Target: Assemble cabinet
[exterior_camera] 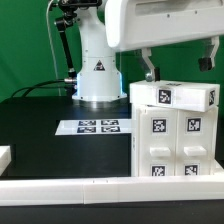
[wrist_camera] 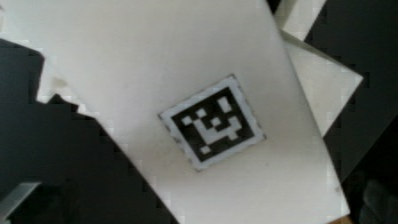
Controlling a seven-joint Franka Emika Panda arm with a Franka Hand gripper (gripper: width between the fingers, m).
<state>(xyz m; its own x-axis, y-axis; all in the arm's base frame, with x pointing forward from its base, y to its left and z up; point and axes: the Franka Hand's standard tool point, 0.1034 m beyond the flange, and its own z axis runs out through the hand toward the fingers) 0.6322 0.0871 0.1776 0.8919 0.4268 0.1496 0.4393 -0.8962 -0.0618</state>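
The white cabinet stands at the exterior view's right, and its front boxes carry black-and-white markers. A white top piece with markers lies across it, slightly askew. My gripper hangs just above this piece. Its two dark fingers are spread wide apart and hold nothing. In the wrist view, a white panel with one marker fills most of the picture, tilted, with more white cabinet edges behind it. My fingertips do not show clearly there.
The marker board lies flat on the black table, left of the cabinet. The white robot pedestal with its triangle sign stands behind it. A white rail runs along the table's front edge. A white block sits at the far left.
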